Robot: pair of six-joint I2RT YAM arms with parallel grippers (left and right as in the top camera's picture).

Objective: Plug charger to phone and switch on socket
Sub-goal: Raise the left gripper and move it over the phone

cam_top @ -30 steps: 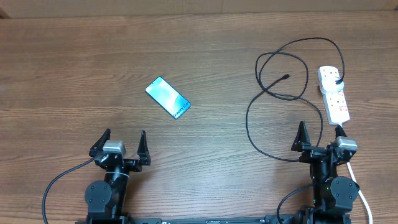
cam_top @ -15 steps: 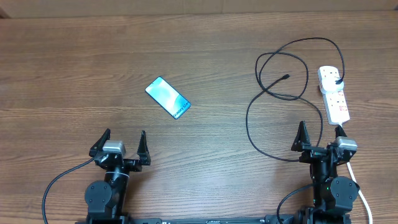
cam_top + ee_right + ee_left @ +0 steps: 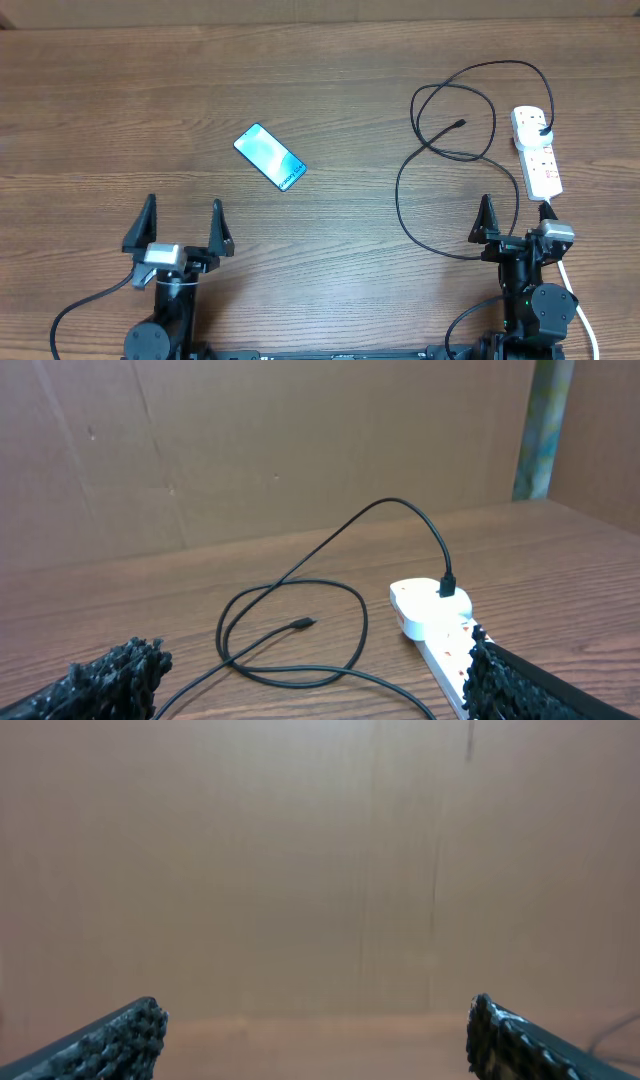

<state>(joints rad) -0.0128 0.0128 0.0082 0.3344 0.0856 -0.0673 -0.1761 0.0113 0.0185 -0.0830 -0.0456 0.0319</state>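
While spread wide, left tool (image 3: 183,203) well apart from phone (image 3: 270,156), ahead-right.

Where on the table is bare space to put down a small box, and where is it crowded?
The widest bare wood of the table lies left of the phone, toward the left edge. Another free patch lies between the phone and the charger loops. The right side is crowded: charger, socket and the right fingers sit close together.

The wooden table (image 3: 120,90) carries the phone (image 3: 270,157) at ten o'clock, the charger (image 3: 398,195) looped at three, apparently plugged into the socket (image 3: 536,150).
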